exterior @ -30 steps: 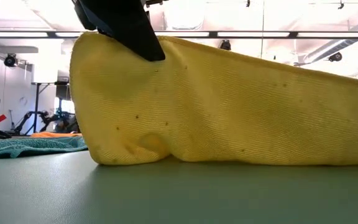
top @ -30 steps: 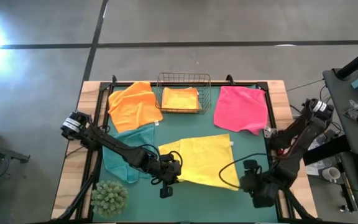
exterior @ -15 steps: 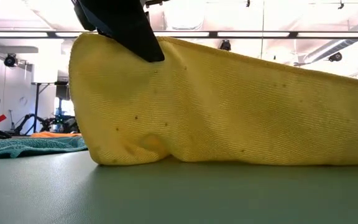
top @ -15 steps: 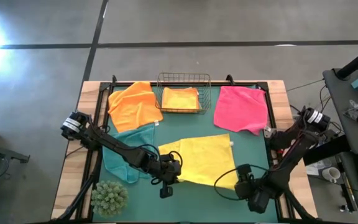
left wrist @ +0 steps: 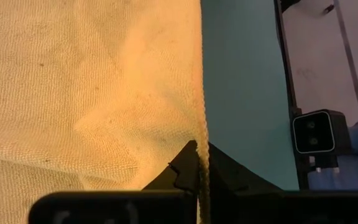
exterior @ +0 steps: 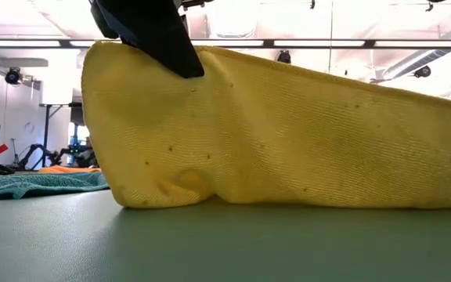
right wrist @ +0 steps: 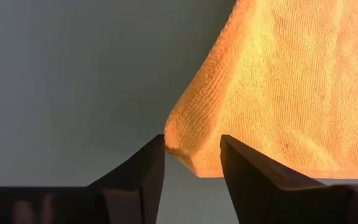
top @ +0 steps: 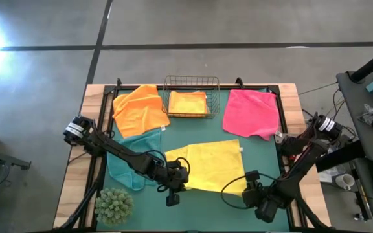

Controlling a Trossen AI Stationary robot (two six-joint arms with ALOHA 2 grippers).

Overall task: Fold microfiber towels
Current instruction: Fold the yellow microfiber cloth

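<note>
While both arms reach over the green table (top: 264,162), the yellow towel (top: 214,165) is seen spread near the table's middle, toward the front edge. Its front left corner is lifted off the surface and is pinched in the clenched jaws of the left gripper (top: 175,183); in the left wrist view the cloth's edge runs straight down between the two dark fingers (left wrist: 182,171). In the low view the raised corner hangs from that gripper while the rest of the cloth slopes down to the mat. At the towel's front right corner the right gripper (top: 250,192) is placed, its fingers (right wrist: 143,169) parted on either side of the corner tip, which lies between them without being squeezed. Behind, an orange towel (top: 138,109) is laid at the back left, a pink towel (top: 252,113) at the back right, and a teal towel (top: 127,158) is partly covered by the left arm. A folded orange cloth (top: 188,103) sits in the wire basket (top: 192,83). A green spiky ball (top: 114,205) rests at the front left corner.
</note>
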